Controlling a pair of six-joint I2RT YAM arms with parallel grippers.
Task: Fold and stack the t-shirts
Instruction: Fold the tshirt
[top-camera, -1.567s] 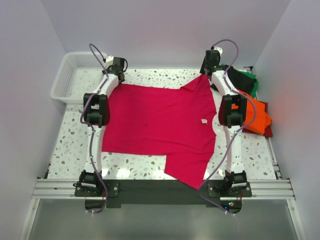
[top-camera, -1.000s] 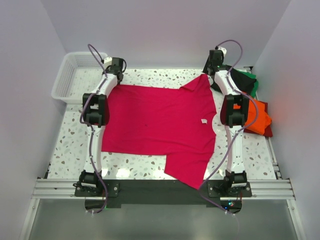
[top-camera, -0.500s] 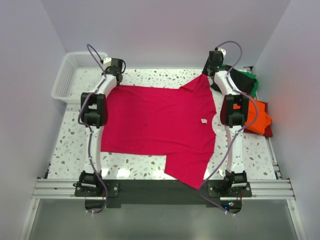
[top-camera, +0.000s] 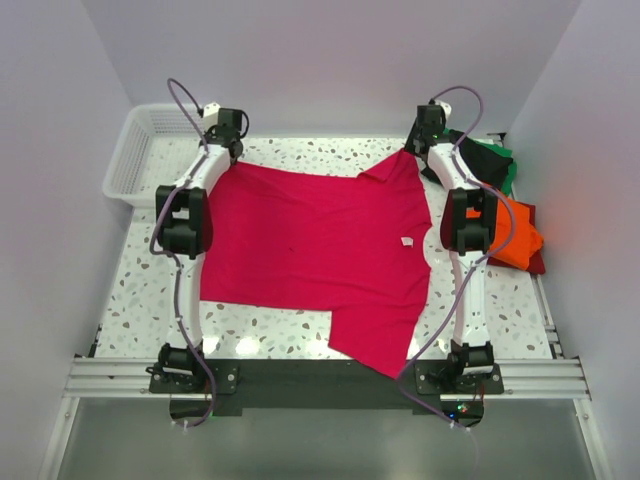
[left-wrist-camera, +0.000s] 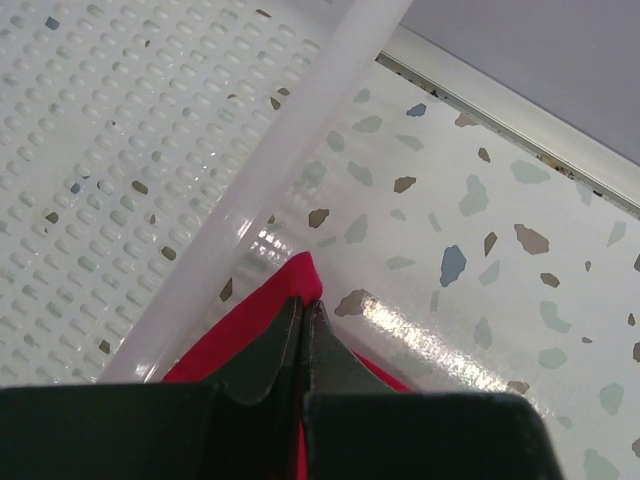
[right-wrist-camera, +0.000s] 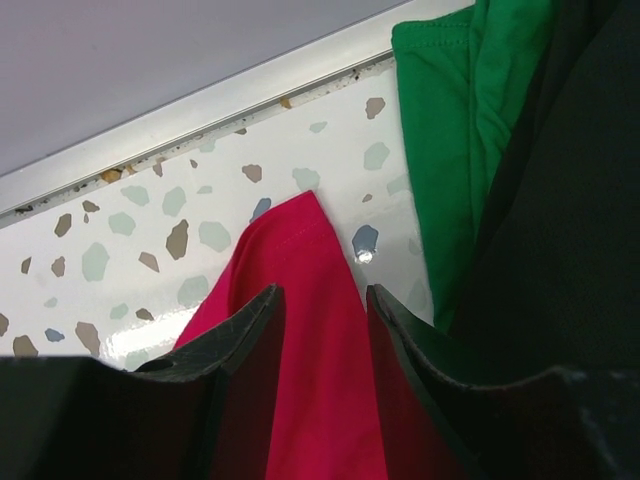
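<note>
My left gripper (left-wrist-camera: 303, 312) is clenched on a hem corner of the crimson t-shirt (top-camera: 320, 245), just short of the basket (left-wrist-camera: 300, 130), I judge to pull the cloth flat. My right gripper (right-wrist-camera: 322, 300) is released, with the sleeve tip lying between its jaws, ready for pinching.

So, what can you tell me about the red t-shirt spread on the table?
The t-shirt is crimson-pink soft cloth, spread flat on the speckled table, with a small white label near its right side. One sleeve lies over the near edge. The left gripper is shut on a far corner beside the basket. The far sleeve lies between the open fingers of the right gripper.
</note>
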